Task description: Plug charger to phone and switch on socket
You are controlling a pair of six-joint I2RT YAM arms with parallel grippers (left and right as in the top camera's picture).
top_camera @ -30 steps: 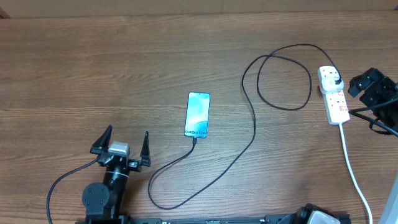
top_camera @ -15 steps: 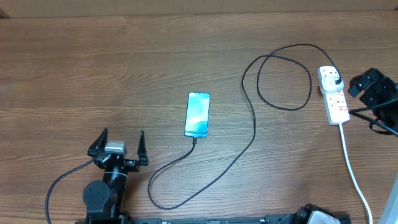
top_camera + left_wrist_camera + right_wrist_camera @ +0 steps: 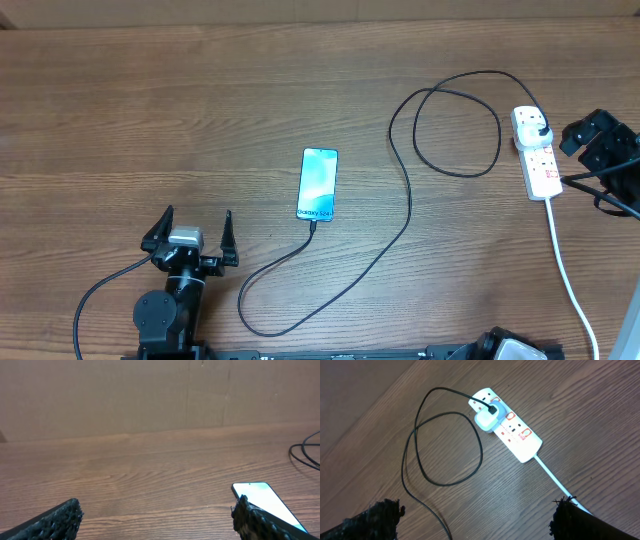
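While both grippers stand with their fingers spread wide and nothing between them, the phone [image 3: 318, 184] lies flat and screen-up near the middle of the table [image 3: 150, 100]. It is ahead of the left gripper [image 3: 196, 215] and off to its right, clear of both fingers. In the left wrist view the phone's near corner shows just past the tip of the right-hand finger [image 3: 252, 522], outside the gap, and the other finger is well apart from it at the far lower left.

The charger [image 3: 408, 200] meets the phone's near short edge with its tip, though I cannot tell whether the tip is fully seated. From there it sweeps toward the robot, curves back up the table, makes a loop and ends at the socket [image 3: 536, 152]. There its plug [image 3: 487, 419] sits in the middle outlet.

The socket lies along the right side of the table, and its white cord [image 3: 568, 270] trails toward the near edge. The right gripper [image 3: 585, 148] hangs just beside the socket on its outer side, not touching it. In the right wrist view the strip lies ahead of the two fingers [image 3: 375, 520], nearer the right-hand one and apart from both. The cable loop lies ahead of the left-hand one. The red-marked switches are visible, but I cannot tell their position.
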